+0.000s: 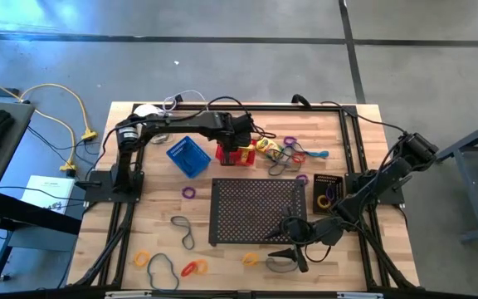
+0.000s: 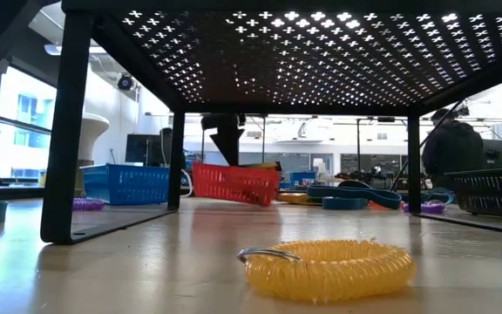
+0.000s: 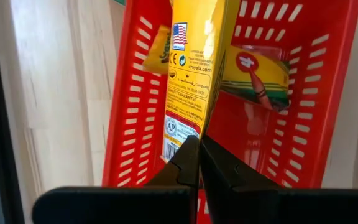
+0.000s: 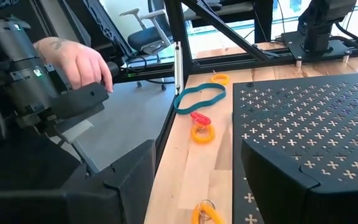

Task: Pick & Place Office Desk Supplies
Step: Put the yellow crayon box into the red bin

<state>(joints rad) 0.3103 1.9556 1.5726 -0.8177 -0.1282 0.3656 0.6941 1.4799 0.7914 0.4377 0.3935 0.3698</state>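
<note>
- Left gripper (image 3: 199,146) is over the red basket (image 1: 237,154), up near the desk's (image 1: 156,216) far edge, about midway along it.
- Its fingers (image 3: 182,163) are pinched tight on the bottom edge of a crayon box (image 3: 196,68), which stands on end inside the basket.
- A second crayon box (image 3: 260,73) lies in that same basket, just beside the held one.
- Low view shows the red basket tilted, one end lifted off the desk.
- Blue basket (image 1: 187,157) sits just to the left of the red one; black basket (image 1: 328,191) is near the right edge, with a yellow loop (image 1: 324,201) inside.
- A tangle of loops (image 1: 285,154) lies right of the red basket, close to the far edge.
- The black tray (image 1: 256,209) stands mid-desk on legs.
- Right gripper (image 1: 287,252) is raised at the near edge, off the tray's near right corner; I cannot tell how its fingers stand.
- More loops are scattered by the near left corner: yellow (image 1: 142,259), orange-red (image 1: 194,268), a dark one (image 1: 163,272).
- A purple loop (image 1: 189,193) lies left of the tray.
- A yellow coil (image 2: 328,269) sits closest to the low camera.
- In the right wrist view, a teal loop (image 4: 200,98) and an orange ring (image 4: 202,133) lie along the desk's edge beside the tray, and a person's hand (image 4: 79,62) shows beyond the desk.
</note>
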